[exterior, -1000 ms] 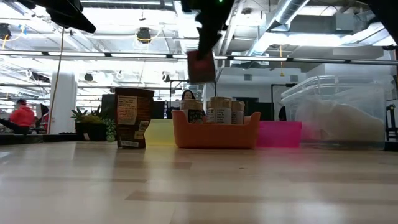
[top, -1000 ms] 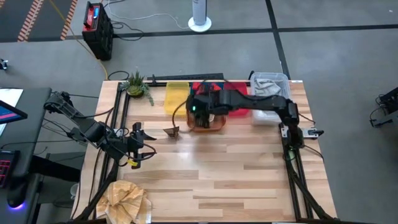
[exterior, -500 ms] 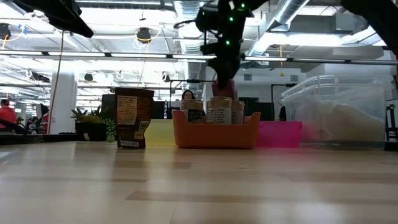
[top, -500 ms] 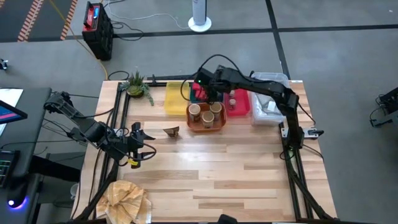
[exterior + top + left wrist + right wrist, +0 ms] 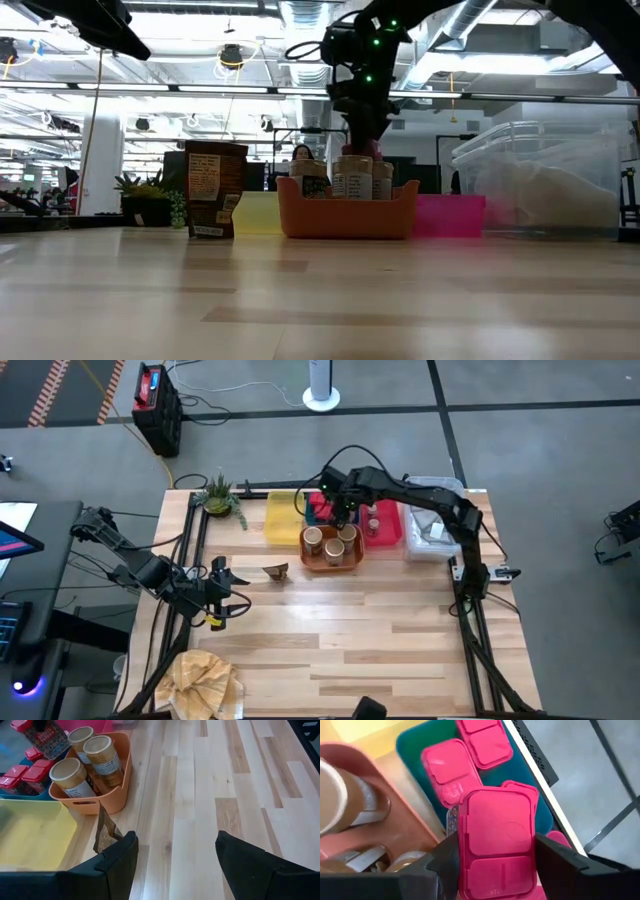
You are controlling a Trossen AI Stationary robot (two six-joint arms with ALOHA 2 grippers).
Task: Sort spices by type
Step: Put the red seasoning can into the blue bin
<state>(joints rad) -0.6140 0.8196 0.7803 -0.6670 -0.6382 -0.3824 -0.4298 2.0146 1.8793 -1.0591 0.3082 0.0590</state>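
My right gripper [image 5: 500,862] is shut on a red boxy tin [image 5: 500,835] over the blue tray [image 5: 415,740] at the table's far side. Three more red tins [image 5: 451,770] lie in that tray. Three tan round jars [image 5: 332,542] stand in the orange tray [image 5: 330,563] just nearer. A dark brown packet [image 5: 276,570] stands upright on its bottom edge on the wood, left of the orange tray. My left gripper [image 5: 225,585] waits open near the table's left edge, holding nothing. My right gripper pinches the red tin by its two long sides [image 5: 463,845], one finger on each. The fingers come from above, pointing steeply down. The tin's red lid [image 5: 502,820] faces up toward the wrist. It hangs over the blue tray; whether its bottom touches anything is hidden.
A yellow tray [image 5: 283,517] stands left of the blue one and a red tray [image 5: 388,532] right of it. A clear lidded bin [image 5: 432,520] sits at the far right, a potted plant [image 5: 220,495] at the far left, a tan cloth [image 5: 205,680] at the near left corner.
My right gripper has carried the red tin from above the orange tray toward the table's far edge and down over the blue tray, rolling its wrist on the way. It has slowed in the last half second.
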